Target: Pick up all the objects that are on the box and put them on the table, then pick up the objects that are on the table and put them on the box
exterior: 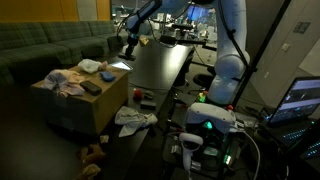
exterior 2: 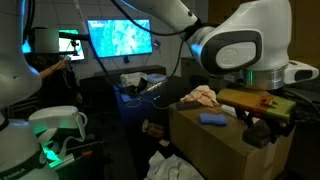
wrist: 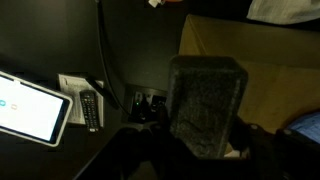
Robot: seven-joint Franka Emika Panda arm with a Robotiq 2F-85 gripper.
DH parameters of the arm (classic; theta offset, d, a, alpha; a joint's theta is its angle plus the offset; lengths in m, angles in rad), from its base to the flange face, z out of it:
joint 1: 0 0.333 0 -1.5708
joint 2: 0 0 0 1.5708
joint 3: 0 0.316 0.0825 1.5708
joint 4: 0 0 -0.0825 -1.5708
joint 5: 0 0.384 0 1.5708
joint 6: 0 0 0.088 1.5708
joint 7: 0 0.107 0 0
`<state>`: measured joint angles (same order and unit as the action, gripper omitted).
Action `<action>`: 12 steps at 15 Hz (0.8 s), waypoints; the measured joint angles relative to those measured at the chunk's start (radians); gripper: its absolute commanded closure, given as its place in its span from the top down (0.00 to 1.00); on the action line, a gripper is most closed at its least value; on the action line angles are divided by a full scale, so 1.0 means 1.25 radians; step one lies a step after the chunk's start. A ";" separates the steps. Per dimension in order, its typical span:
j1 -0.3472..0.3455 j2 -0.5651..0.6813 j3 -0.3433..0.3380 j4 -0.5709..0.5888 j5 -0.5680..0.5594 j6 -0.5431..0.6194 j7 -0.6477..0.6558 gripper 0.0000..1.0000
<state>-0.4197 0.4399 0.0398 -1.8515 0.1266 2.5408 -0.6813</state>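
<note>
in an exterior view my gripper (exterior: 127, 48) hung above the edge of the table (exterior: 160, 68) nearest the box (exterior: 85, 112), just past the box's far corner. it was too small and dark there to read my jaws. the box top carried a pink cloth (exterior: 64, 82), a pale cloth (exterior: 90, 66) and a flat dark piece (exterior: 91, 88). a white cloth (exterior: 135, 118) lay on the table at the foot of the box, and a plush toy (exterior: 93, 155) lay lower down on the table. the sofa (exterior: 45, 45) ran behind the box.

in an exterior view from the opposite side, my gripper (exterior 2: 262, 128) sat at the box's (exterior 2: 215, 152) right edge, level with its top, with something dark in it that i could not make out. the pink cloth (exterior 2: 203, 96) was heaped at the back of the box top and a blue piece (exterior 2: 213, 118) lay flat in front of it. a monitor (exterior 2: 118, 38) glowed behind.

in the wrist view my gripper (wrist: 203, 145) was clenched partway on a grey block (wrist: 205, 95), which stood upright between my dim fingers and filled the middle of the picture. the box (wrist: 275, 70) lay to the right of the block. to the left, on a dark surface well below, were a tablet (wrist: 30, 108) and a remote (wrist: 88, 108) side by side.
</note>
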 measured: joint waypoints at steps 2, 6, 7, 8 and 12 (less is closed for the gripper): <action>-0.019 -0.031 -0.014 -0.051 0.028 0.014 -0.018 0.31; -0.046 -0.070 -0.053 -0.152 0.078 0.047 -0.048 0.31; -0.050 -0.073 -0.063 -0.174 0.084 0.060 -0.050 0.31; -0.053 -0.072 -0.072 -0.196 0.087 0.075 -0.050 0.31; -0.055 -0.047 -0.096 -0.273 0.089 0.164 -0.049 0.31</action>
<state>-0.4886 0.3810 -0.0798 -2.1922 0.2373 2.7462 -0.7421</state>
